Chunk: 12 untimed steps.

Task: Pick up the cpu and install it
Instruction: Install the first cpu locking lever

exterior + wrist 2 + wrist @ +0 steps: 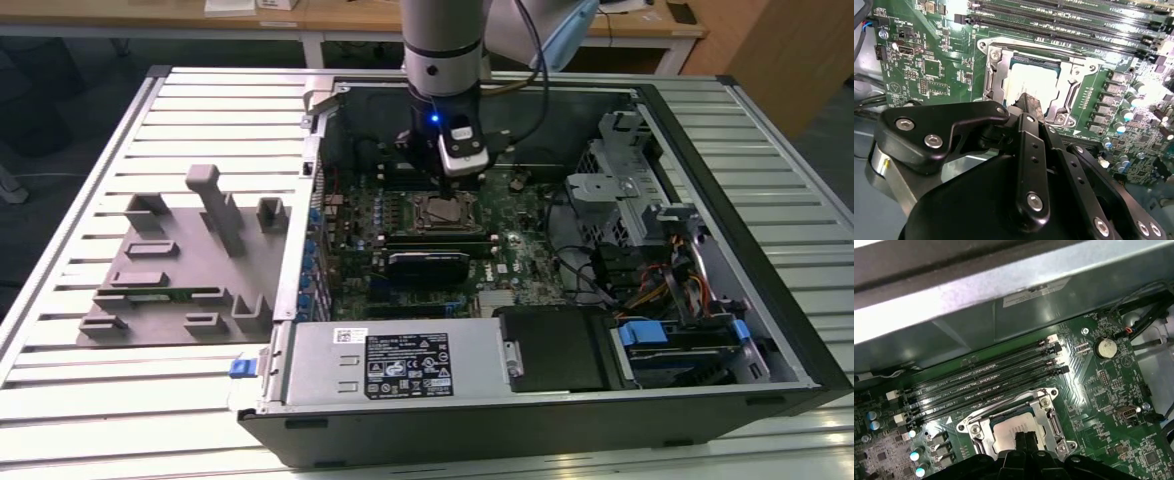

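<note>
A slatted metal table [80, 380] holds an open case [534, 420]. The pale silver cpu [1011, 432] sits in its socket [994, 75]; gripper [1030, 102] fingers pressed together above it.

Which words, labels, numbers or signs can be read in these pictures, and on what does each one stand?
None can be read with certainty.
Large white label on the power supply: print too small to read.
Small white sticker above it: too small.
Grey label on the case wall: blurred.
White printing on the motherboard, in both wrist views: too small.
The cpu: no marking can be made out.
</note>
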{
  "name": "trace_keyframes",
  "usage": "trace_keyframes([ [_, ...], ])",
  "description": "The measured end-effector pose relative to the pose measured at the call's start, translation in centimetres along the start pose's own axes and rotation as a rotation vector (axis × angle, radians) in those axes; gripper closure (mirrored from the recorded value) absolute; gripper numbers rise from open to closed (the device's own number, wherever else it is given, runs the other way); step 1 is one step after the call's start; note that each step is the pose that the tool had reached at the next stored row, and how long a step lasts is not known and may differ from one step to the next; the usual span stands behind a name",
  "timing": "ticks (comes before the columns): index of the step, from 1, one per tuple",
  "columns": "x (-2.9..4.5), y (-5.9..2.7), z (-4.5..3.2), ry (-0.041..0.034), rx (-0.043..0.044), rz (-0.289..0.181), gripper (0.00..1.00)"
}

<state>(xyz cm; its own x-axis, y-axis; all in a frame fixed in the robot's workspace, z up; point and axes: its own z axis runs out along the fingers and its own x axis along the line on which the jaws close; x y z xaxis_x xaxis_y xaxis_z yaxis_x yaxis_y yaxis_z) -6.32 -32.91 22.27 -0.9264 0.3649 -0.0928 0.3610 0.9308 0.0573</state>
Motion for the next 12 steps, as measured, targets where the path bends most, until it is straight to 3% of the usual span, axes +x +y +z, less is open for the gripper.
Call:
trace_keyframes([
  [8, -0.19, -0.47, 0.0, 0.0051, 0.005, -0.017, 0.89],
  [12, -0.19, -0.48, -0.01, 0.008, 0.0011, -0.067, 0.89],
])
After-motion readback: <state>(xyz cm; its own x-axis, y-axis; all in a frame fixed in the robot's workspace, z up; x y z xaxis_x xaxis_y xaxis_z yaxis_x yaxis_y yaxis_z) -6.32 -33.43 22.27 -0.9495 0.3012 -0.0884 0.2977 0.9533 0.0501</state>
